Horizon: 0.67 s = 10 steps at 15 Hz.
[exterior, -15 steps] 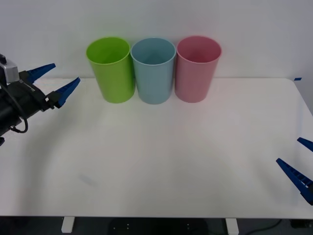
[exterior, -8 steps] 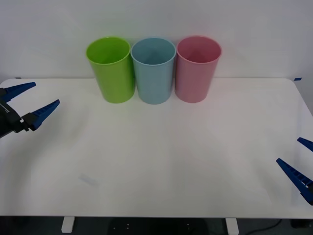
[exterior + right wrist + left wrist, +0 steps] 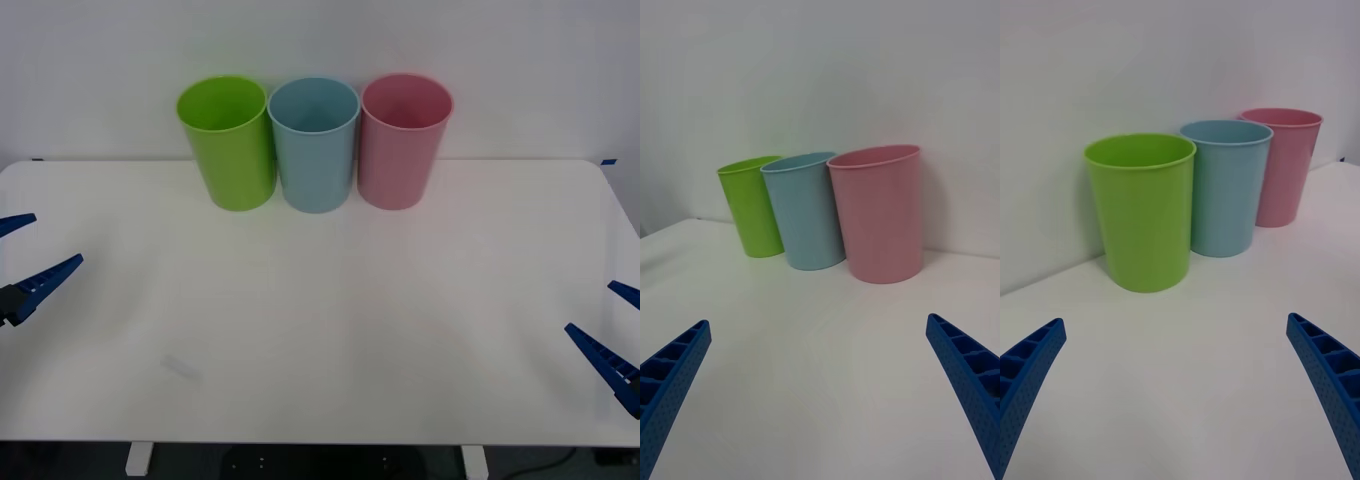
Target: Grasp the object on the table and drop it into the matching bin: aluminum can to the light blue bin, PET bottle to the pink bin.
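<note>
No can or PET bottle is in view on the white table (image 3: pixel 330 330). The light blue bin (image 3: pixel 315 150) stands upright at the back between a lime green bin (image 3: pixel 232 150) and the pink bin (image 3: pixel 400 150). My left gripper (image 3: pixel 58 237) hangs open and empty over the table's left edge. My right gripper (image 3: pixel 589 306) is open and empty at the right front edge. The left wrist view looks past the open left gripper (image 3: pixel 1176 320) at the light blue bin (image 3: pixel 1223 191) and pink bin (image 3: pixel 1283 172). The right wrist view has the light blue bin (image 3: pixel 805 214) and pink bin (image 3: pixel 878 217) beyond the right gripper (image 3: pixel 818 321).
A white wall rises right behind the three bins. The lime green bin (image 3: pixel 1146 217) is the nearest one to my left gripper. A faint smudge (image 3: pixel 180 367) marks the tabletop at the front left.
My left gripper has drawn back from beside the green bin toward the table's left front edge, open all the while. The right gripper has stayed put.
</note>
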Available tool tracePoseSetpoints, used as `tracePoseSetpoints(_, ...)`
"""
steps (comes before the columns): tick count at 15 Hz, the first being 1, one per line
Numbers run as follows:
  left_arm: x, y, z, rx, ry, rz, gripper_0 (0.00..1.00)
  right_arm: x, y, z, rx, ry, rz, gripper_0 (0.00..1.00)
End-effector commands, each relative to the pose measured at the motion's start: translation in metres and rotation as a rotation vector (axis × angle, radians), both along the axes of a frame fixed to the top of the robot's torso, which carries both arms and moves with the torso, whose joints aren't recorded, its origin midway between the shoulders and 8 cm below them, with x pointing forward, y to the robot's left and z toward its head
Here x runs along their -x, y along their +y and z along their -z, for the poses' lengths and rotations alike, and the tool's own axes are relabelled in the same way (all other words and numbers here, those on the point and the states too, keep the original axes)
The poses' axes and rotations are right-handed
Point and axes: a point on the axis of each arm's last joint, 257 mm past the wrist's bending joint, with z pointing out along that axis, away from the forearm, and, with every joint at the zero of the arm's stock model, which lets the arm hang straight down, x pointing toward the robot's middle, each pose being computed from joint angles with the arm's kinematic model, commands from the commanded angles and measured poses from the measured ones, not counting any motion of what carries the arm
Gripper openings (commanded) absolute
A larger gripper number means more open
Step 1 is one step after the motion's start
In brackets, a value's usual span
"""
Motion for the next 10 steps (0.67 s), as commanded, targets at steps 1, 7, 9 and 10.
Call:
tracePoseSetpoints(1, 0.017, 0.007, 0.003, -0.006, 0.004, -0.003, 1.00, 0.000, 0.000, 0.000, 0.000, 0.000, 0.000, 1.00)
tracePoseSetpoints(7, 0.031, 0.013, 0.014, -0.007, 0.018, -0.014, 1.00, 0.000, 0.000, 0.000, 0.000, 0.000, 0.000, 1.00)
tracePoseSetpoints(9, 0.031, 0.012, 0.016, -0.003, 0.024, -0.014, 1.00, 0.000, 0.000, 0.000, 0.000, 0.000, 0.000, 1.00)
tracePoseSetpoints(10, 0.031, 0.011, 0.017, -0.002, 0.025, -0.014, 1.00, 0.000, 0.000, 0.000, 0.000, 0.000, 0.000, 1.00)
